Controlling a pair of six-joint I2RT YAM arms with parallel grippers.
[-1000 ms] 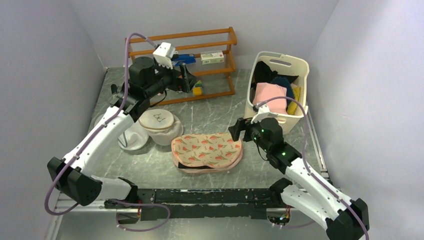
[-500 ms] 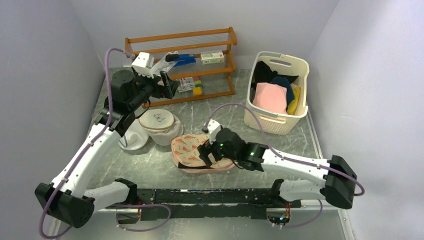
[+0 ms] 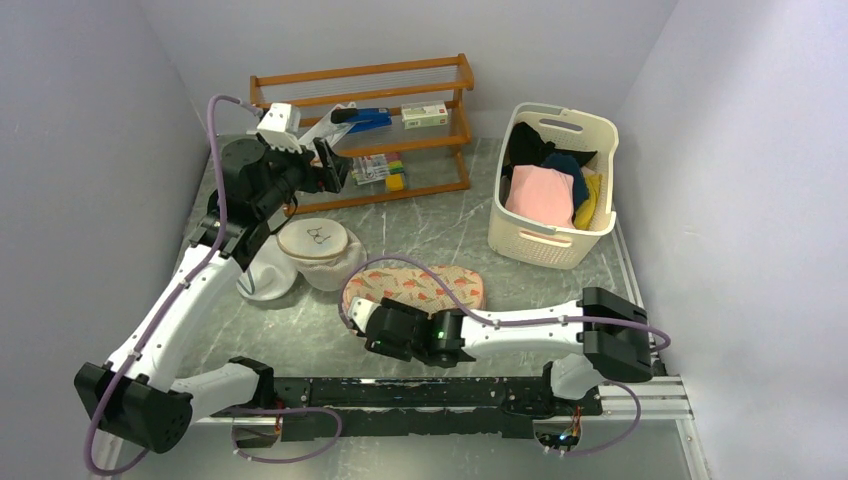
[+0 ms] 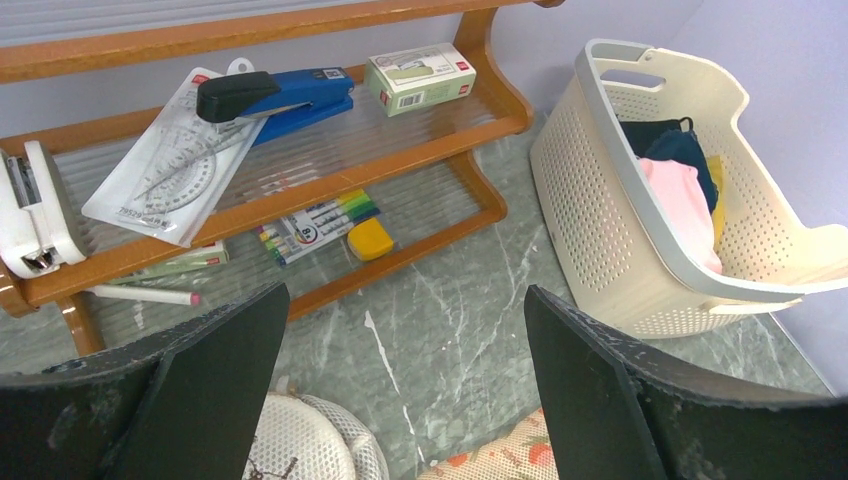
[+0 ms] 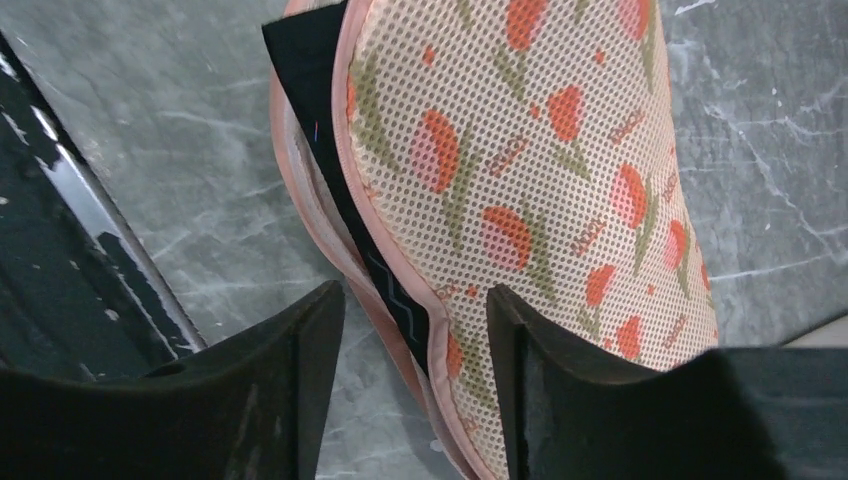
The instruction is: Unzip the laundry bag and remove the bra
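Pale lilac walls [image 3: 90, 120] enclose a grey marbled tabletop [image 3: 440, 228] with a wooden rack [image 3: 400, 68] behind.

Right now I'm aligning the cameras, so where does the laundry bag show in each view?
Top external: laundry bag near the centre of the table.
Left wrist: one corner at the bottom edge.
Right wrist: fills the upper middle.
Shared landmark: the grey marble table.
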